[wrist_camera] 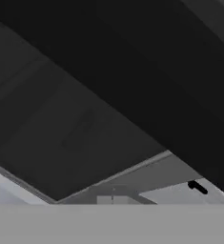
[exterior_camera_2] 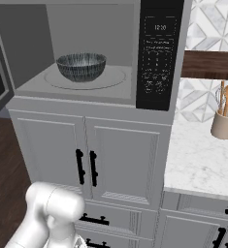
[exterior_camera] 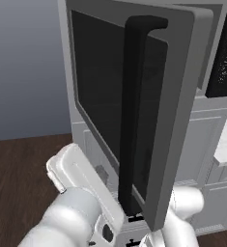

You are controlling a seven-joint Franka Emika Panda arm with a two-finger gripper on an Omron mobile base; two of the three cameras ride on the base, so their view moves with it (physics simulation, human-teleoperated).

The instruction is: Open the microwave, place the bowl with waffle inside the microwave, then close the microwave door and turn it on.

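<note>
The microwave (exterior_camera_2: 33, 82) stands open over the grey cabinets. Its black side panel (exterior_camera_2: 159, 53) is on the right. The bowl (exterior_camera_2: 81, 66), dark-rimmed with a blue-grey pattern, sits on the round turntable inside. The waffle is hidden within the bowl. The microwave door (exterior_camera: 182, 96) is swung out wide, and its thick black bar handle (exterior_camera: 132, 111) faces the left base view. In the hand view the door's dark glass (wrist_camera: 70, 119) and the handle (wrist_camera: 147, 81) are very close. My arm's white end (exterior_camera: 81, 178) rises beside the door's lower left. My gripper is shut, its fingertips hidden.
Grey cabinet doors (exterior_camera_2: 120, 160) with short black handles (exterior_camera_2: 86, 167) stand below the microwave. A marble counter (exterior_camera_2: 198, 164) lies to the right, with a jar of wooden utensils (exterior_camera_2: 224, 123) on it. Dark wood floor (exterior_camera: 18, 183) spreads to the left of the cabinets.
</note>
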